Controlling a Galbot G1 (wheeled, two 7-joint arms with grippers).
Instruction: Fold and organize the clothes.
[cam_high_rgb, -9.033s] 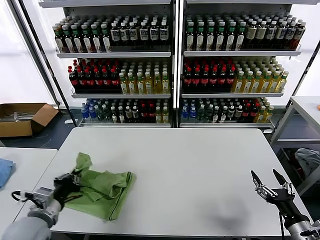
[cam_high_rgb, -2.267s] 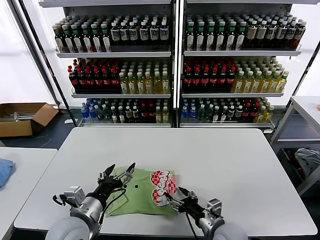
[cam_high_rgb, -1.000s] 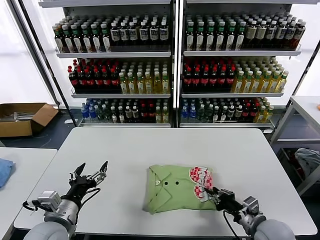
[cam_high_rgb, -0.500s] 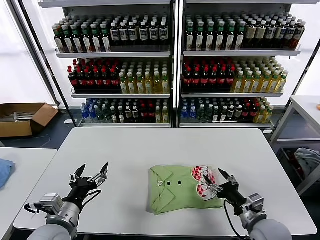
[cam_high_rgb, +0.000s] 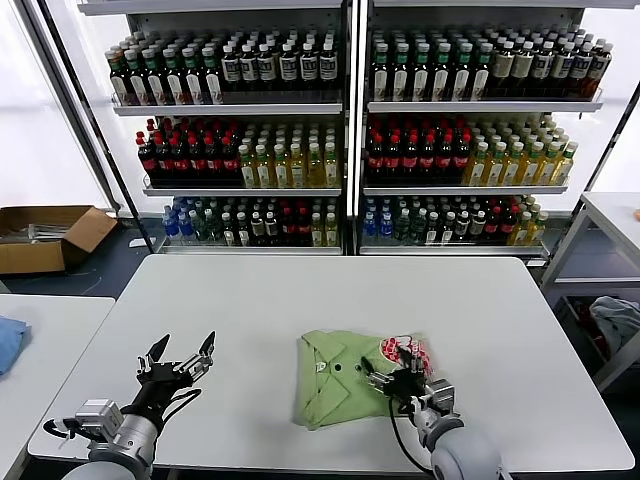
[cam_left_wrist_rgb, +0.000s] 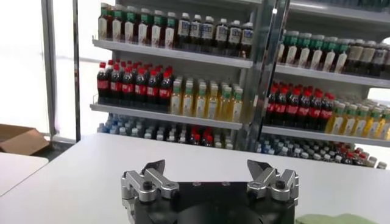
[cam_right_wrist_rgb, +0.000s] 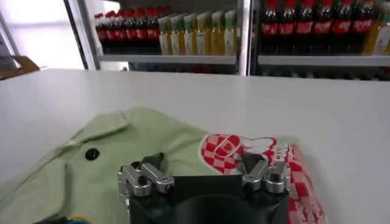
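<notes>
So here's where I'm at. My right jaws (cam_high_rgb: 392, 378) are spread wide with nothing in them, sitting low over the clothes (cam_high_rgb: 345, 385), a light green polo shirt folded up into a rough rectangle on the white counter (cam_high_rgb: 300, 300). From the right wrist view the shirt (cam_right_wrist_rgb: 122, 152) lies directly under and ahead of those jaws, with the red-and-white chequered logo (cam_right_wrist_rgb: 228, 146) showing in the gap between my two fingertips and a bit past them, and one small dark button (cam_right_wrist_rgb: 92, 154) off beyond one finger, next to the collar. Can't tell if the fingertips are actually touching the fabric or just hovering right above it.

My left jaws (cam_high_rgb: 177, 362) are also wide open and empty, held above bare counter and well apart from the shirt. In the left wrist view only a sliver of green (cam_left_wrist_rgb: 329, 219) peeks in at the edge past one finger.

Out ahead of both sets of jaws, beyond the far counter edge, are shelves of bottles (cam_high_rgb: 340, 130). Further out past the left jaws there's a cardboard box (cam_high_rgb: 45, 235) on the floor and a blue cloth (cam_high_rgb: 10, 340) on a side table.
</notes>
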